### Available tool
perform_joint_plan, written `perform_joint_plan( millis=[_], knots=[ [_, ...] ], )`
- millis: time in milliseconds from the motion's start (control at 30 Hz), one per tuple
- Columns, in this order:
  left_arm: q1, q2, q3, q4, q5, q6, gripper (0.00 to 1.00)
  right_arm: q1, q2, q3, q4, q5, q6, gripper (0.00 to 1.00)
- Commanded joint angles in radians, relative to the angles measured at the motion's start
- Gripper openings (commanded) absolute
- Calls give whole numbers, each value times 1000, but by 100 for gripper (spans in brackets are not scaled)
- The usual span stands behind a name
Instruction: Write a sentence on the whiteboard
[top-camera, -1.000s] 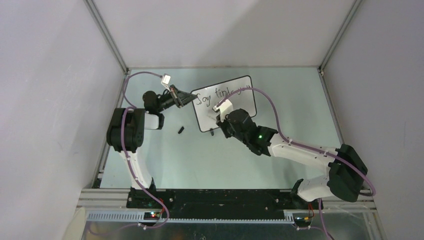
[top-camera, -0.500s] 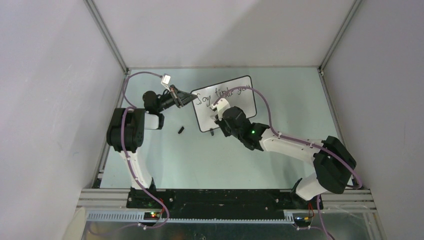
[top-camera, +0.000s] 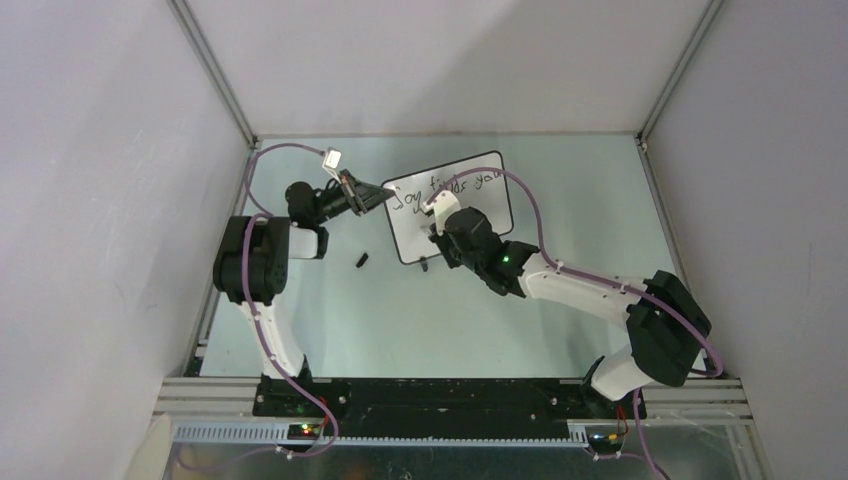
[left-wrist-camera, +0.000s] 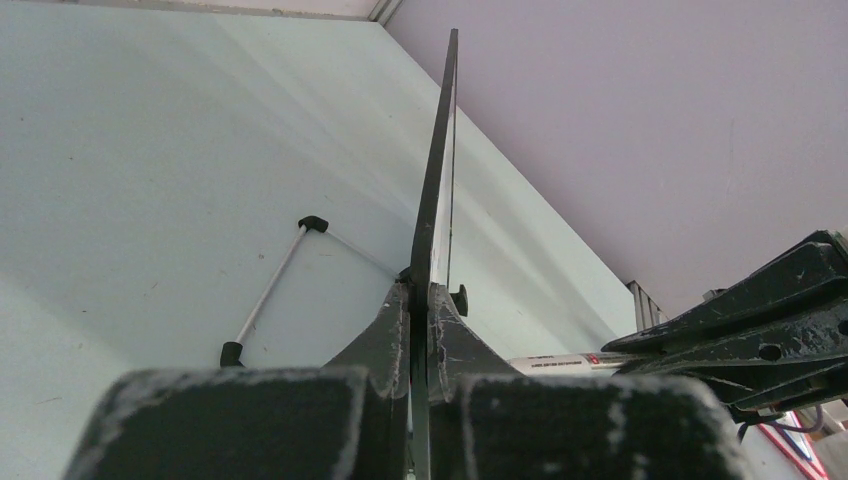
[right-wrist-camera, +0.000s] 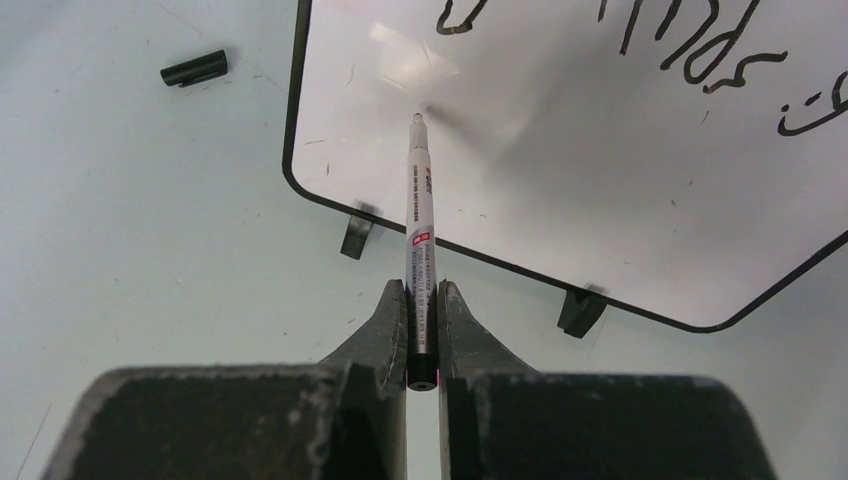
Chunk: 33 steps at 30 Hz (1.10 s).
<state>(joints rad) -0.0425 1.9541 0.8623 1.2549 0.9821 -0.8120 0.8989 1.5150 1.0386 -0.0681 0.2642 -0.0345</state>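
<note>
Whiteboard (top-camera: 412, 238): black-framed, propped on two feet. Sentence (top-camera: 441, 187): black cursive "Joy finds you" along top.

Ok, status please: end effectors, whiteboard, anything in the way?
Left end effector shut on whiteboard edge. Right end effector shut on marker, tip over whiteboard. Cap aside, not blocking.

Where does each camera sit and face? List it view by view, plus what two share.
Top external: above and behind, looking down at the black-framed white whiteboard; left arm, right arm show.
Left wrist: on that arm, looking along the left end effector clamping the board's edge.
Right wrist: on that arm, facing the board's face; right end effector grips a slim white marker pen.
Shared: both wrist views show the pen.
</note>
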Motion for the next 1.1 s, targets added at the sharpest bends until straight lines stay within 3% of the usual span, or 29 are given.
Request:
perform_joint_plan(
  millis=[0, 633, 1067],
  knots=[
    [15, -26, -3, 33, 3, 39, 0, -6, 10, 49, 4, 14, -3, 0],
    [15, -29, -6, 30, 4, 43, 0, 22, 9, 60, -120, -13, -17, 0],
    [16, -28, -5, 29, 5, 43, 0, -4, 41, 112, -89, 14, -16, 0]
  ],
)
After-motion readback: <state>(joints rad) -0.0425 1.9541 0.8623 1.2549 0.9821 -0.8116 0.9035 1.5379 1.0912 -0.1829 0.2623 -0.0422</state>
